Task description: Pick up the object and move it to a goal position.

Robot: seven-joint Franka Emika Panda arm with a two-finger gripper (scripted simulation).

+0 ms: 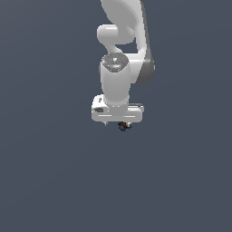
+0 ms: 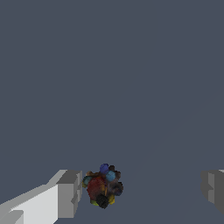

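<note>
In the exterior view the glossy white arm [image 1: 120, 68] hangs down the upper centre of the frame, and the object [image 1: 123, 126] is just a dark speck under the fingers [image 1: 118, 122]. The wrist view brings out more: a knobbly lump [image 2: 103, 189] with red, blue and yellowish bumps, low centre, right beside one blocky grey finger [image 2: 69, 193]; the other finger [image 2: 213, 190] stands well apart, so the fingers are spread wide on nothing.

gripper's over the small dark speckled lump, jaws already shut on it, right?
Not quite. The gripper is at the lump, but its jaws are open, not shut on it. The wrist view shows the lump close beside one finger, with a wide gap to the other finger. The exterior view confirms the gripper sits right over the lump.
</note>
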